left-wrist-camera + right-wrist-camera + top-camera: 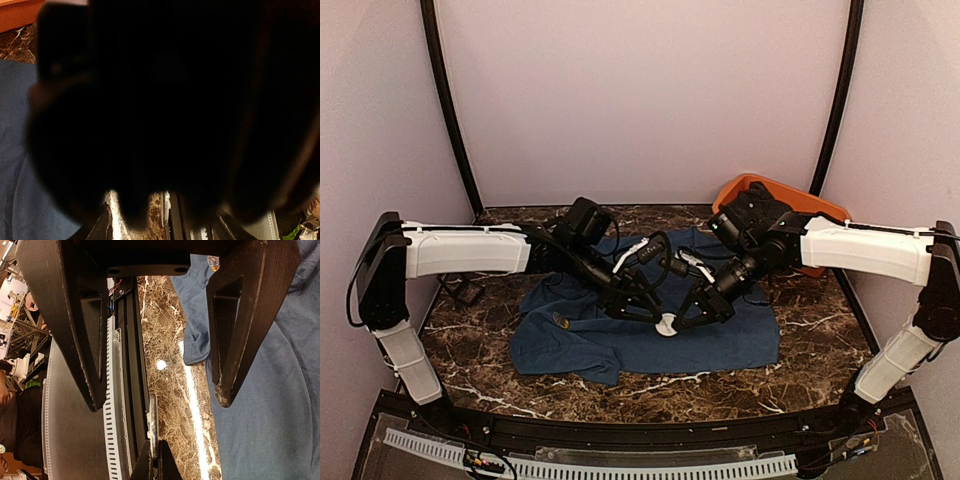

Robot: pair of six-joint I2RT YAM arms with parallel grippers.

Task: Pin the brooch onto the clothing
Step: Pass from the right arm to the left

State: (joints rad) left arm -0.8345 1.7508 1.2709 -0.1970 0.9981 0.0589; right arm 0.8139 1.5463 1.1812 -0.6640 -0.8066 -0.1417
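The navy T-shirt [620, 345] lies crumpled on the marble table [820, 340]. It also shows in the right wrist view [270, 415] and the left wrist view [20, 150]. Both grippers meet above its middle. The brooch [666, 325] is a small white disc, seen edge-on in the right wrist view [153, 425]. My right gripper is shut on it, and its dark fingertips [145, 467] pinch the disc's lower edge. My left gripper is open, and its fingers [80, 350] stand either side of the brooch without touching it. A dark blur fills most of the left wrist view.
An orange tub [760, 190] stands at the back right behind the right arm, and shows in the left wrist view [17, 12]. A small black object [470, 293] lies at the table's left. The black front rail [127, 390] and slotted white duct [111, 430] run along the near edge.
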